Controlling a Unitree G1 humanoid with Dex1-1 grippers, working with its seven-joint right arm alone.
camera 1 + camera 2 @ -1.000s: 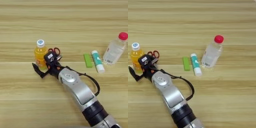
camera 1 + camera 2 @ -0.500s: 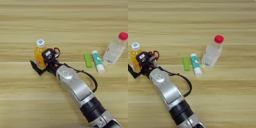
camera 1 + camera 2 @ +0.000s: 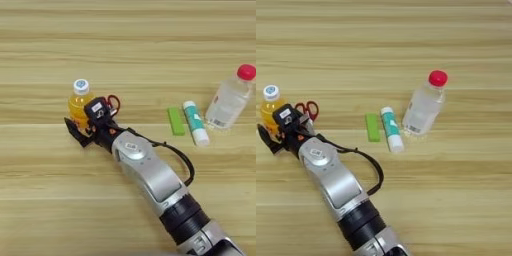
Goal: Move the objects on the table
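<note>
The small orange-drink bottle [image 3: 79,101] with its white cap stands upright at the left of the light-wood table [image 3: 125,45]. My right gripper [image 3: 85,121] is open at the bottle's base, one black finger in front of it to the left and the other at its right side. Just right of the bottle, the red-handled scissors [image 3: 114,102] show their red loops and part of the blades; the rest is hidden behind the gripper. The white stick with a teal label [image 3: 194,121] lies well to the right. My silver forearm [image 3: 145,167] reaches in from the bottom right.
A small green block [image 3: 175,120] lies just left of the white stick. A clear bottle with a red cap [image 3: 229,97] stands at the right. A black cable [image 3: 177,155] loops off the forearm.
The gripper has barely moved, but its fingers have been closing at the orange bottle's base. The bottle, stick, green block and clear bottle have stayed put.
</note>
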